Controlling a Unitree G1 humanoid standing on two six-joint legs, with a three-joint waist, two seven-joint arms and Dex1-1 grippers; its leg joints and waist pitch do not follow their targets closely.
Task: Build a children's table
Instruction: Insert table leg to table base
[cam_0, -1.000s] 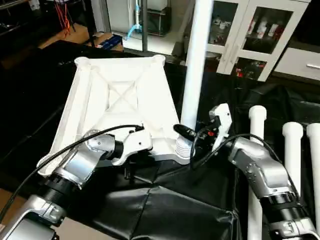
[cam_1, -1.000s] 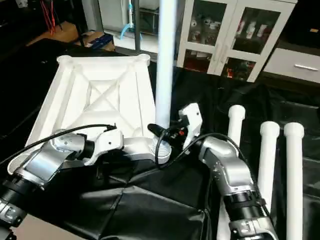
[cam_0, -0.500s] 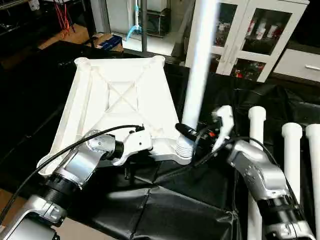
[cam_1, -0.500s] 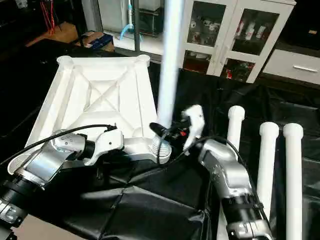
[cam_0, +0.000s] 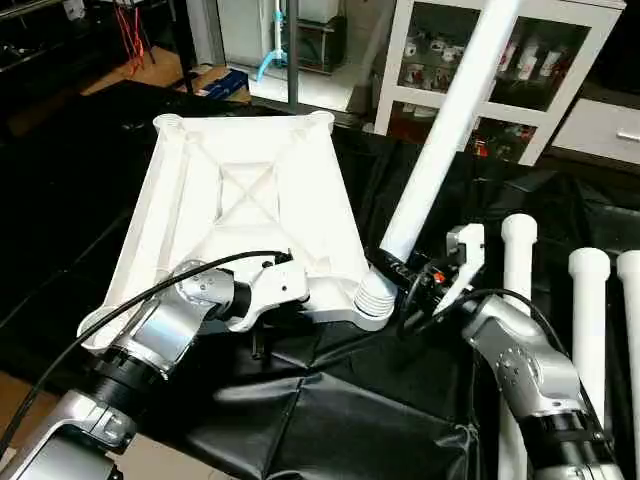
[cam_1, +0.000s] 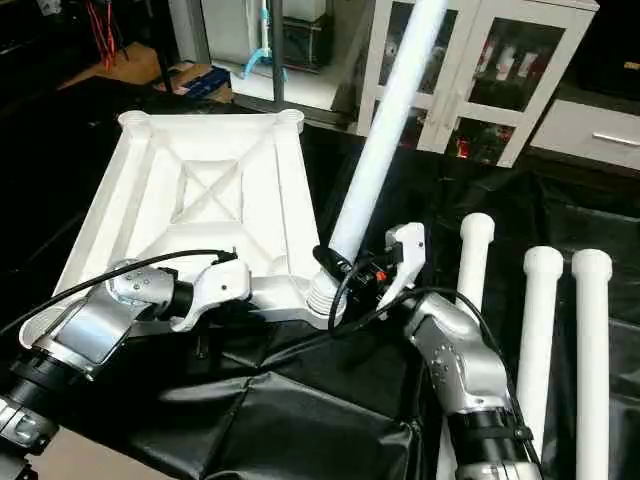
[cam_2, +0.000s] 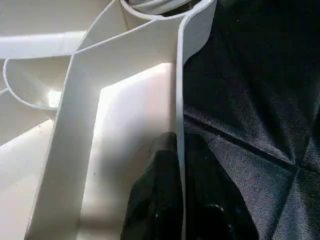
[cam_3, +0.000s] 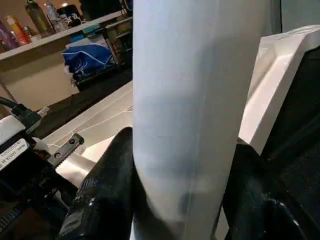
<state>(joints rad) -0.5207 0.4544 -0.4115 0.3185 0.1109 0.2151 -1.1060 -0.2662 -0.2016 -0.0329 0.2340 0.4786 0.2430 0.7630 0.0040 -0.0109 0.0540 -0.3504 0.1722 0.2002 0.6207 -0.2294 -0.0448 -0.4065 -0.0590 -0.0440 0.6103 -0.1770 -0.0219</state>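
The right gripper (cam_0: 402, 277) has its two black fingers (cam_3: 102, 185) pinched on either side of a long white leg (cam_0: 445, 130), low down near the leg's base. The leg leans steeply to the robot's right, its bottom end at the ribbed round socket (cam_0: 372, 297) on the near right corner of the tabletop (cam_0: 245, 215). It looks only partly seated, if at all, since it is far from upright.

The left gripper (cam_2: 177, 197) is pressed together on the thin near rim of the tabletop, one finger inside the rim and one outside, seemingly steadying it.

The tabletop lies upside down on a black cloth (cam_0: 330, 410), its X-shaped bracing facing up. Its two far corner sockets are empty; the near left corner shows beside the left arm, with no leg in it.

Three more legs (cam_1: 540, 330) lie side by side on the cloth to the robot's right, not yet used. A white cabinet with glass doors (cam_0: 500, 70) stands behind.

By this view, the build is at an early stage: the first leg is being fitted and no leg stands finished. This leg probably needs straightening and pushing home, then three more remain.
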